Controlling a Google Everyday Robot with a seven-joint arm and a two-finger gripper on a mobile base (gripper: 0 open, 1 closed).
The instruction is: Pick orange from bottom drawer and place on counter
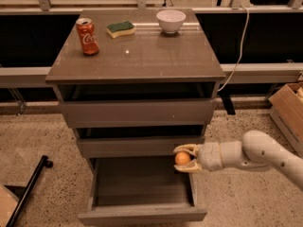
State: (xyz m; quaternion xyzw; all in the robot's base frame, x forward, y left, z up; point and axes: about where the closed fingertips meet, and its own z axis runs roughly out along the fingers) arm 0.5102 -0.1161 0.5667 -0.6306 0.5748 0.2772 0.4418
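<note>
tool (178,158): clamping the orange (182,158), hovering at the open drawer's (142,216) 3 o'clock edge.
orange: sitting between the tool's fingers, above the drawer.
counter (142,56): lying at 12 o'clock from the orange.

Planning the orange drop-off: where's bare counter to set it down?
Bare: counter front half, between the Coca-Cola can, white bowl and front edge. Crowded: back row of can, sponge, bowl. The gripper holds the orange over the bottom drawer's right edge.
</note>
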